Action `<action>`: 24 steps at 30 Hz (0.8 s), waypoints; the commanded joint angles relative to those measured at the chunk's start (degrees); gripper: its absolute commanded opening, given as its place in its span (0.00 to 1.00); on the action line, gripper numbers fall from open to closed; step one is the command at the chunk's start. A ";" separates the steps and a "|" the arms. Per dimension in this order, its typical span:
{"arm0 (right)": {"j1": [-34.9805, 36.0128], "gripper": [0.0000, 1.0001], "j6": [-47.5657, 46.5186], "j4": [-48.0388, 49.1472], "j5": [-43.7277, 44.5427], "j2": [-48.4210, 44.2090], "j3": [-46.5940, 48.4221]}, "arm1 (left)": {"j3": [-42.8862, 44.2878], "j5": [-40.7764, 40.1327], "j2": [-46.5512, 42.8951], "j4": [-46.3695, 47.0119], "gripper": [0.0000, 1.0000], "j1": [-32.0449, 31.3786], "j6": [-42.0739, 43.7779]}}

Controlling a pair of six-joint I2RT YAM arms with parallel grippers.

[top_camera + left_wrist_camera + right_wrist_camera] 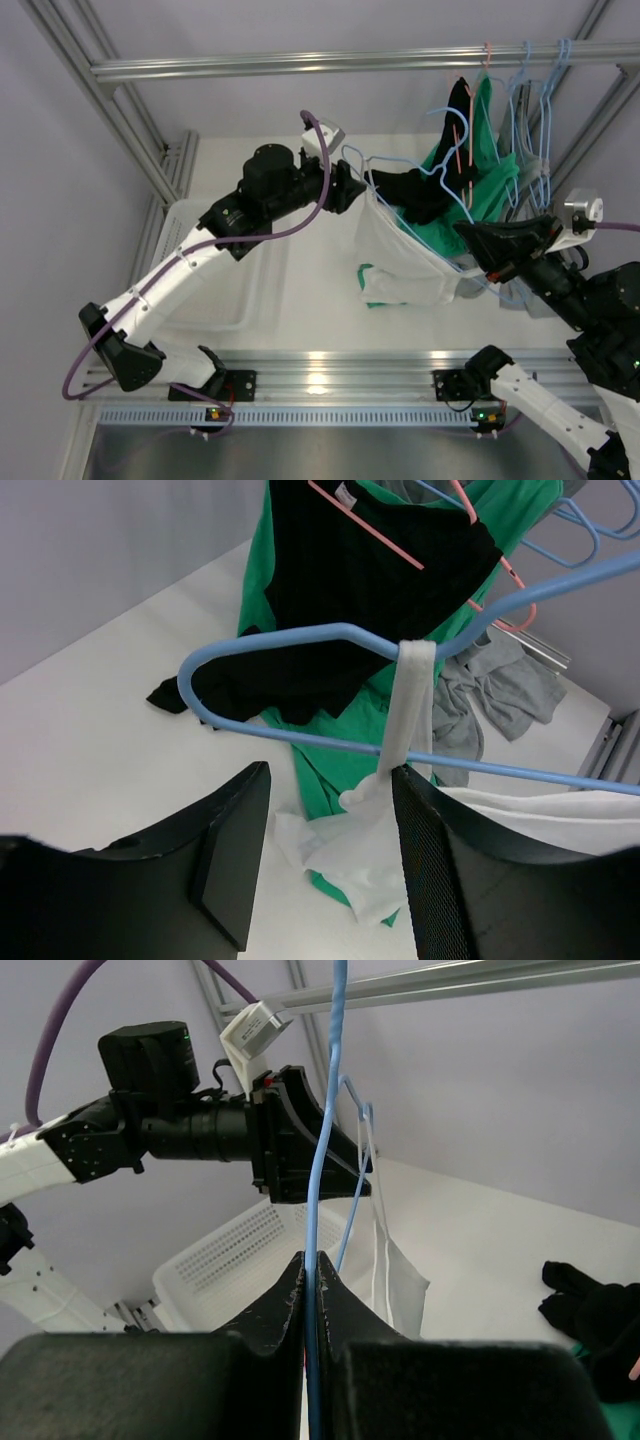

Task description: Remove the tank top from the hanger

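Note:
A white tank top (pixel 400 265) hangs from a light-blue hanger (pixel 400 165) held in mid-air over the table. In the left wrist view one white strap (pixel 412 700) loops over the hanger wire (pixel 300 635) and runs down beside my right finger. My left gripper (pixel 330 780) is open, its jaws on either side of the bunched white cloth just below the strap, and nothing is pinched. It sits at the hanger's left end (pixel 355 190). My right gripper (pixel 310 1265) is shut on the hanger wire (pixel 322 1160), at the garment's right side (pixel 470 240).
A white perforated basket (pixel 215 290) sits on the left of the table. A black garment (pixel 440 185) on a pink hanger and a green garment (pixel 490 180) hang from the rail (pixel 350 62), with several blue hangers (pixel 530 100). A grey garment (pixel 500 695) lies behind.

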 commanded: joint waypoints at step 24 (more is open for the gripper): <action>-0.60 0.00 0.92 -0.77 -2.96 0.12 3.25 | -2.96 5.48 -0.23 15.68 0.00 -0.09 -3.43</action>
